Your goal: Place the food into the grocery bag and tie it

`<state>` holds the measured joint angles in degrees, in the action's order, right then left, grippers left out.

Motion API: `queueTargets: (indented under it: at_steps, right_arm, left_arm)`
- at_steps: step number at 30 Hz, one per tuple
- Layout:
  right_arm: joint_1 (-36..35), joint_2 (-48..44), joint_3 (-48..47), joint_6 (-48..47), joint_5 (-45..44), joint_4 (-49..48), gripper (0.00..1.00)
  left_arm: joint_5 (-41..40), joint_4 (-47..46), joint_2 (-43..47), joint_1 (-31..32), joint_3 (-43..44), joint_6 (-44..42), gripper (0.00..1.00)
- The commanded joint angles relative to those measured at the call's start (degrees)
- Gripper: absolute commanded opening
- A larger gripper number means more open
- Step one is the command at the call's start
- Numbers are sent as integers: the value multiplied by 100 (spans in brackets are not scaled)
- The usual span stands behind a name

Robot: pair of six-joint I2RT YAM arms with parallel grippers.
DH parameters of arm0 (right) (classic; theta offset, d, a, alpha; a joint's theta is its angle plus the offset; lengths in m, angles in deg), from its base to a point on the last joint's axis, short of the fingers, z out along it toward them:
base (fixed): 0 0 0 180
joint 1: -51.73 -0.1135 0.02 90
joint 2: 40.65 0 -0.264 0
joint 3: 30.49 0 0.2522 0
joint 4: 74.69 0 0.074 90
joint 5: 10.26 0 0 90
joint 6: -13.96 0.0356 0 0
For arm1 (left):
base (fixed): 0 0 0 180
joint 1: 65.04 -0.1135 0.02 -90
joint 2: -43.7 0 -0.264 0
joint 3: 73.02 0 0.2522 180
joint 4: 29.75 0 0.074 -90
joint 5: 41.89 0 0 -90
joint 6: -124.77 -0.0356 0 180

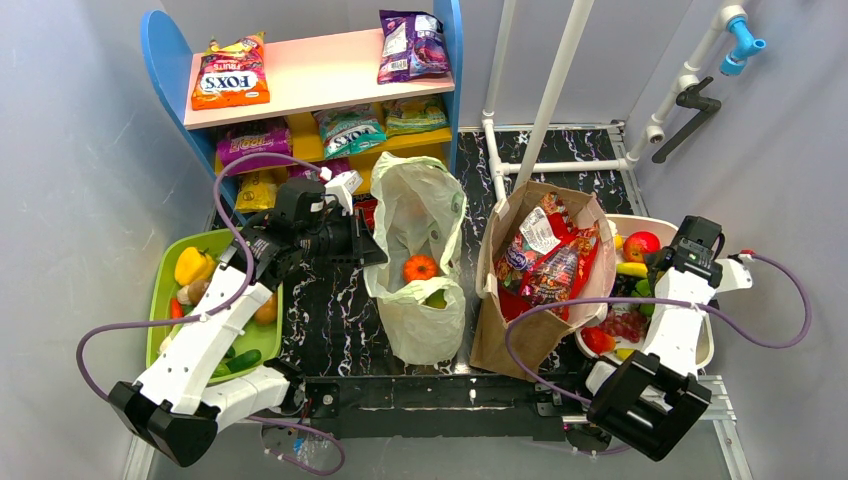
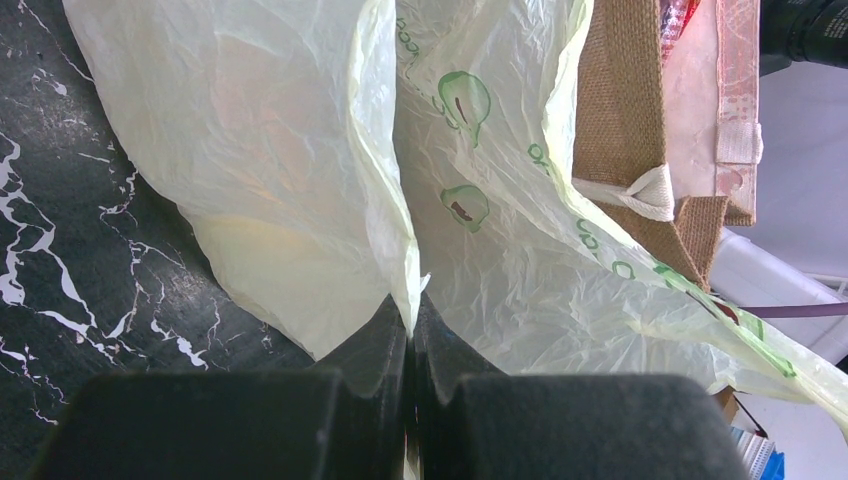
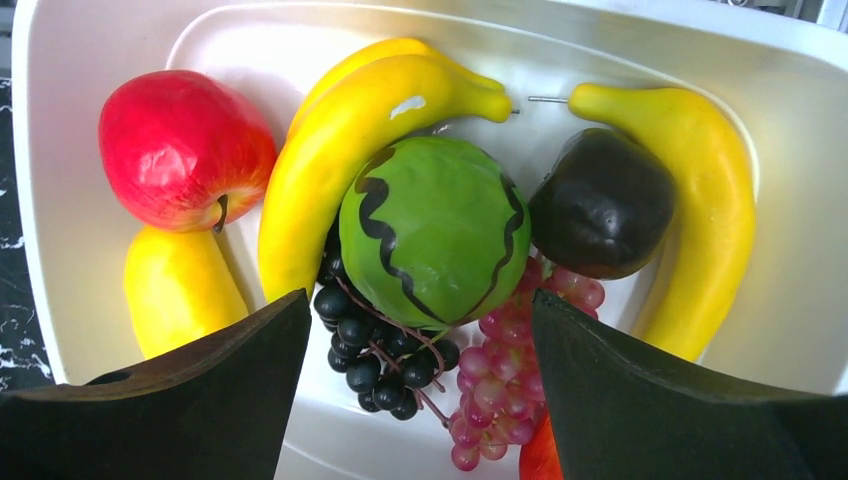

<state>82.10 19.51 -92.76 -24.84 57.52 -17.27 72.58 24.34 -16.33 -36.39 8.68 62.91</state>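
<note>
Pale grey walls (image 1: 60, 120), black marbled tabletop (image 1: 330, 300), blue-sided shelf unit (image 1: 320, 75) with pink top, white pipes (image 1: 560, 70)

Wide-apart fingers (image 3: 180, 400) hang above a green melon (image 3: 432, 230) (bananas (image 3: 330, 170) alongside).

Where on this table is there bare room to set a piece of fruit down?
Bare marble sits between the green tray and the grocery bag, partly under the left arm. Another patch lies behind the paper bag, beside the white pipes. Crowded: the white fruit tray, and the gap between both bags.
</note>
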Motion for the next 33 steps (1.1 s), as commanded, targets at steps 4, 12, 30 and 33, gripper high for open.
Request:
queueTargets:
  at_steps: [4, 12, 30, 33]
  right_arm:
    - [11, 219, 78, 151, -327, -134, 89]
    - [39, 607, 410, -33, -56, -882, 90]
    - [88, -35, 413, -66, 248, -798, 44]
    - [91, -323, 314, -102, 609, -767, 43]
  left_arm:
    - [115, 19, 168, 10, 14, 33, 0]
    - [96, -10, 243, 10, -111, 51, 0]
    - [35, 13, 263, 10, -95, 42, 0]
    - [32, 4, 262, 11, -103, 48, 0]
